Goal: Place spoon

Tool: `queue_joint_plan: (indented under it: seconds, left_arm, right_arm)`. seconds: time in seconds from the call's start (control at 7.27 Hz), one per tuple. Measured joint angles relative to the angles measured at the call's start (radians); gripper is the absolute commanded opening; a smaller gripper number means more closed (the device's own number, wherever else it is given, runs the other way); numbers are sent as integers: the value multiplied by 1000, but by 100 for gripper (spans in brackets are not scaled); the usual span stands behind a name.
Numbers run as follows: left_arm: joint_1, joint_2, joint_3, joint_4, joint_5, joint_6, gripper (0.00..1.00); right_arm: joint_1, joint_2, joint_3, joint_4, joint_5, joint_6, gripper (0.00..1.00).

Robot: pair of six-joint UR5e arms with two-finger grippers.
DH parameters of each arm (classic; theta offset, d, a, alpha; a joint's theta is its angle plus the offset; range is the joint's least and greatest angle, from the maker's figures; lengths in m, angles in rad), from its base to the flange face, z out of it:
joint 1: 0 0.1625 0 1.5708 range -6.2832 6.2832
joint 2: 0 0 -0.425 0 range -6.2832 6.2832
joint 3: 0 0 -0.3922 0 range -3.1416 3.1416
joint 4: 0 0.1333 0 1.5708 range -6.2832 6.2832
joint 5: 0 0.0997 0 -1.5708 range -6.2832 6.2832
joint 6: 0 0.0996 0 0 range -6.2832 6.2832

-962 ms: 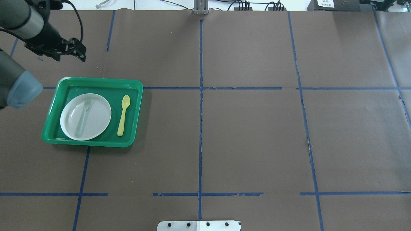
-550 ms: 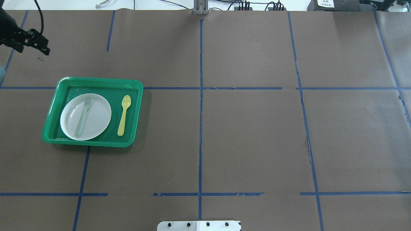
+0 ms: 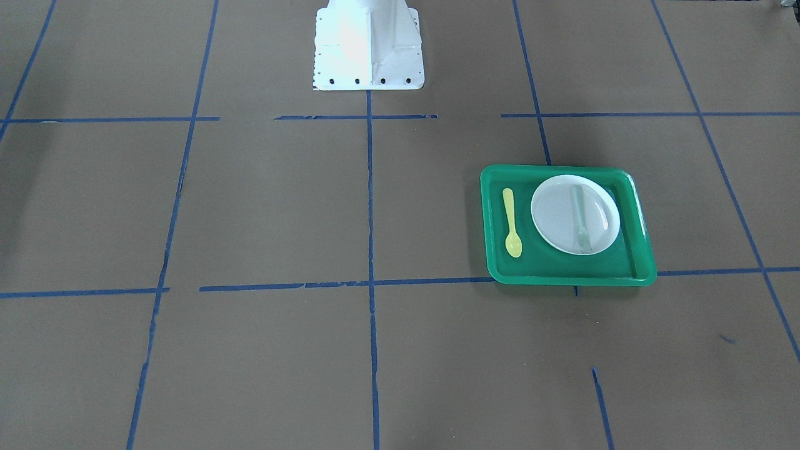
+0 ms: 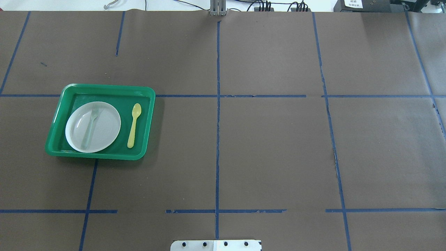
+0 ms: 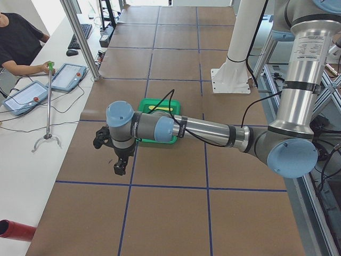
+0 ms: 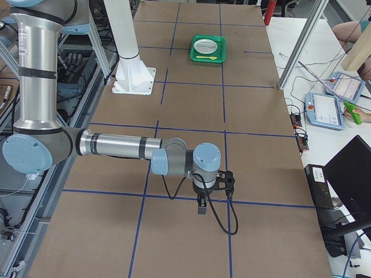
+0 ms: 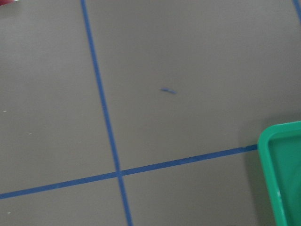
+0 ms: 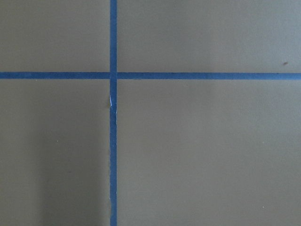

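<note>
The yellow spoon (image 4: 134, 125) lies flat on the floor of the green tray (image 4: 108, 87), to the right of the white plate (image 4: 106, 134), and touches nothing else. It also shows in the front view (image 3: 512, 224). A pale fork (image 4: 90, 127) lies on the plate. My left gripper (image 5: 120, 168) shows only in the exterior left view, hanging over bare table beyond the tray; it is open. My right gripper (image 6: 201, 207) shows only in the exterior right view, far from the tray; it is open too.
The table is brown paper with blue tape lines. The robot's white base (image 3: 367, 44) stands at the table's near middle. The tray's corner (image 7: 282, 174) shows in the left wrist view. Operators sit at a side table (image 5: 32, 90) with tablets.
My left arm and gripper have moved left and out of the overhead view. The spoon, the plate, the fork and the tray have not moved.
</note>
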Motion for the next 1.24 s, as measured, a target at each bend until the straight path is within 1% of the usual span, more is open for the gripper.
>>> queue_joint_plan:
  seconds: [0.14, 0.41, 0.69, 0.83, 0.96, 1.24]
  left_arm:
    - [-15, 18, 11, -1, -20, 0, 100]
    - [-22, 64, 2, -10, -27, -14, 100]
    - [-23, 116, -28, -78, -30, -14, 100]
    - [-23, 128, -30, -131, -29, -17, 100]
    - [-23, 132, -29, -157, -28, -19, 100]
    - [-23, 134, -31, -167, -31, -16, 100]
  right_arm:
    - [0, 0, 0, 0, 0, 0, 100]
    - [0, 0, 0, 0, 0, 0, 100]
    - [0, 0, 0, 0, 0, 0, 100]
    - [0, 0, 0, 0, 0, 0, 100]
    - [0, 0, 0, 0, 0, 0, 100]
    - [0, 0, 0, 0, 0, 0, 100]
